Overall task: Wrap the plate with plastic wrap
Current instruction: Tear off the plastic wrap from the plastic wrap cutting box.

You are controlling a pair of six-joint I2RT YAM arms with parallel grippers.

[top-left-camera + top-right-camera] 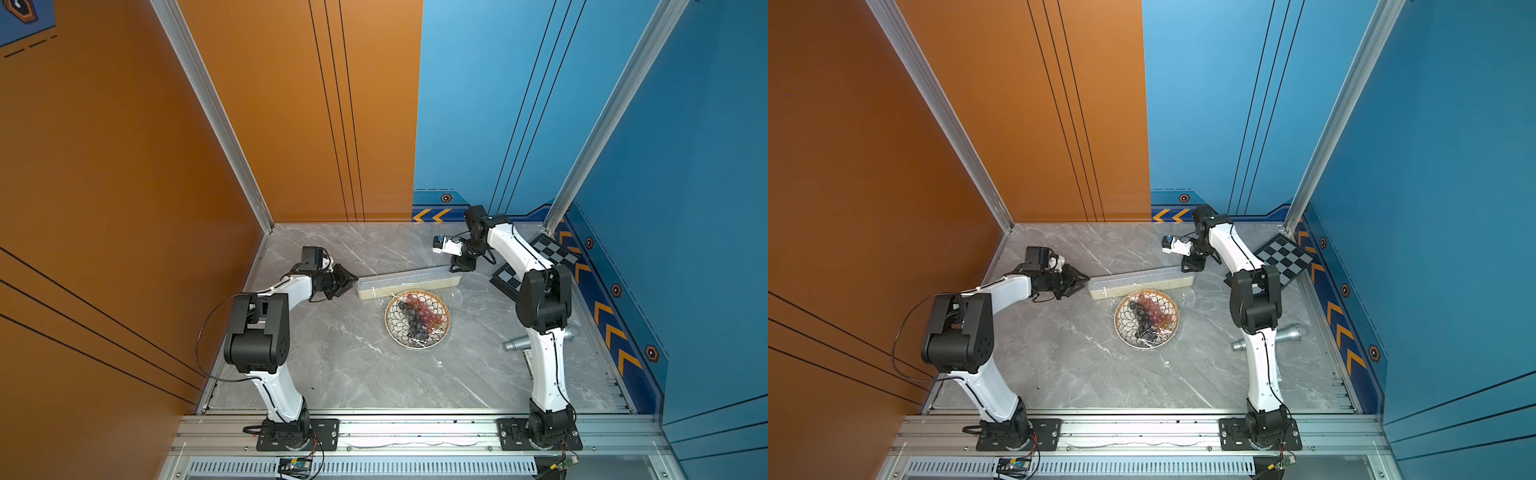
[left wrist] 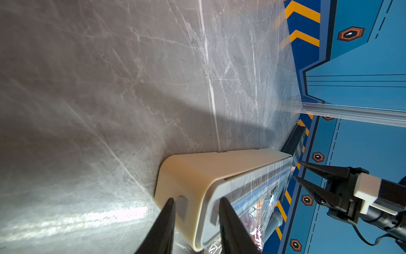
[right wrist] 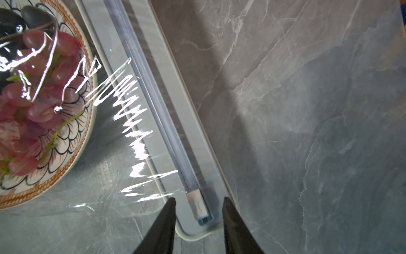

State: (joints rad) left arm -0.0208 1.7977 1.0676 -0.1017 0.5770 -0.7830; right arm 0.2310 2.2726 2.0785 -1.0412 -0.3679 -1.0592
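The plate [image 1: 391, 328] [image 1: 1121, 328] [image 3: 33, 193] holds red and dark grapes mid-table in both top views. Plastic wrap [image 3: 131, 123] runs from the cream dispenser box [image 1: 409, 279] [image 1: 1142, 279] [image 2: 208, 171] over the grapes, glinting. My left gripper [image 1: 351, 284] [image 1: 1084, 282] [image 2: 195, 199] is open at the box's left end, tips before its end face. My right gripper [image 1: 457, 269] [image 1: 1188, 269] [image 3: 198, 199] [image 2: 297, 170] is open above the box's right end, fingertips over its long edges. The white-and-blue cutter slider [image 3: 198, 207] lies untouched between them.
A black-and-white chessboard [image 1: 540, 266] [image 1: 1281, 257] lies at the back right corner. A grey cylinder [image 1: 519, 343] [image 1: 1273, 334] lies on the table behind my right arm's lower link. Orange and blue walls close in the left, back and right sides.
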